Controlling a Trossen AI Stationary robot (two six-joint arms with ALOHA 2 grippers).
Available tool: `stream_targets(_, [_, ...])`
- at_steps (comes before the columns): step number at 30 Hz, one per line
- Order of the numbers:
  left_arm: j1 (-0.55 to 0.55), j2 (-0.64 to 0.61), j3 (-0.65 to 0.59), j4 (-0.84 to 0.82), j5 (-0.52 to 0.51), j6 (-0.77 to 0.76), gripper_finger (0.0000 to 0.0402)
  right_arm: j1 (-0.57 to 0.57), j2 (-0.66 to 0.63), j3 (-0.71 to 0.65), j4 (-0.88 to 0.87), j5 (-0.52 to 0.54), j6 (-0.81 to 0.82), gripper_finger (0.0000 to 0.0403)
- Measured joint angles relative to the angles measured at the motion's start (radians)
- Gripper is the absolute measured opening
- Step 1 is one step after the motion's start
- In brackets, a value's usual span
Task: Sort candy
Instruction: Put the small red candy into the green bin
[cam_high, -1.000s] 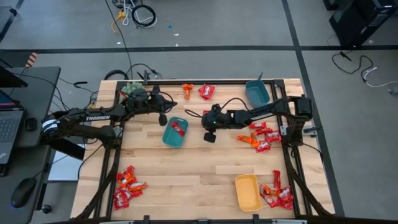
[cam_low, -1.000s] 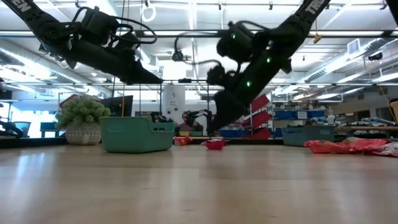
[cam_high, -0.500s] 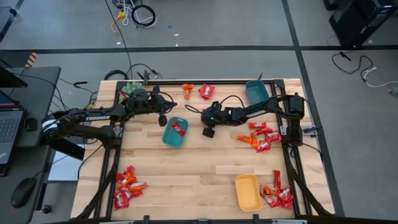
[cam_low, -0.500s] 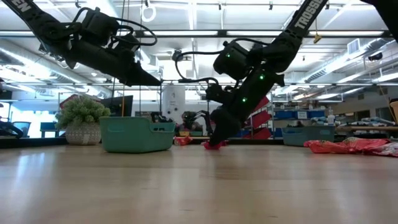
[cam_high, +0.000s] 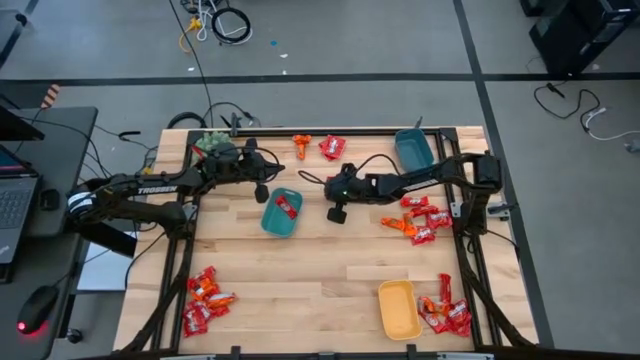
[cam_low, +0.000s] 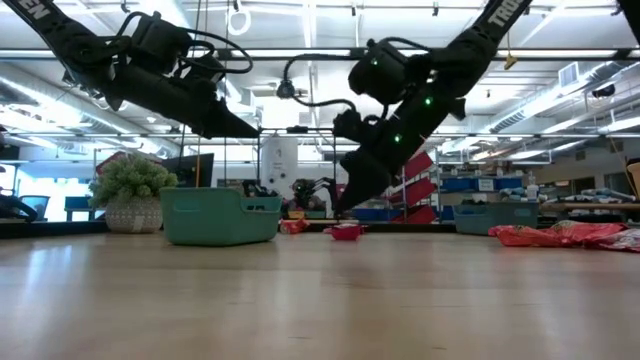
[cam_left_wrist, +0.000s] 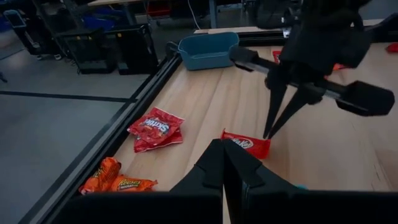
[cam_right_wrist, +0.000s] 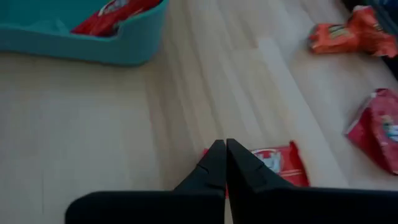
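Right gripper (cam_high: 331, 183) hangs over the middle of the bench (cam_high: 320, 260), just beside the teal tray (cam_high: 282, 212). Its fingers (cam_right_wrist: 219, 163) are pressed together, tips meeting with nothing between them. A red candy (cam_right_wrist: 277, 163) lies flat on the wood directly under the tips; in the low view the tips stand just above it, not touching (the wrapper is loose on the bench, not held).

Left gripper (cam_high: 262, 192) hovers above the far-left part of the bench, near the teal tray's far end. Its fingers (cam_left_wrist: 217, 168) are together too, empty.

Candy, as it lies:
- one red piece inside the teal tray (cam_high: 288, 206)
- an orange piece (cam_high: 302, 146) and a red pack (cam_high: 331, 148) at the far edge
- a mixed red and orange cluster (cam_high: 418, 220) on the right side, by the right arm
- another mixed cluster (cam_high: 205, 300) at the near-left corner
- a red heap (cam_high: 445, 312) at the near-right corner, just beside the yellow tray (cam_high: 398, 309)

Blue tray (cam_high: 413, 149) sits at the far-right corner; it is empty. A small green plant (cam_low: 131, 190) stands at the far-left corner, behind the left arm.
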Motion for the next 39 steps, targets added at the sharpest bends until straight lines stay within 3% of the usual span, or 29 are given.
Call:
stream_targets(14, [0.0,0.0,0.0,0.001,0.0,0.0,0.0,0.038,-0.116,0.003,-0.011,-0.03,0.019,0.0004])
stream_targets(23, [0.0,0.0,0.0,-0.008,0.0,-0.001,0.0,0.025,-0.016,0.002,-0.09,-0.035,0.001,0.0087])
stream_targets(27, [0.0,0.0,0.0,-0.01,0.0,-0.002,0.0,0.007,0.018,0.002,-0.092,-0.026,0.004,0.0104])
stream_targets(34, [0.0,0.0,0.0,-0.029,0.0,-0.002,0.0,-0.026,0.066,0.005,-0.074,-0.016,-0.004,0.0087])
stream_targets(39, [0.0,0.0,0.0,-0.032,0.0,-0.002,0.0,-0.032,0.069,0.006,-0.073,-0.002,-0.009,0.0016])
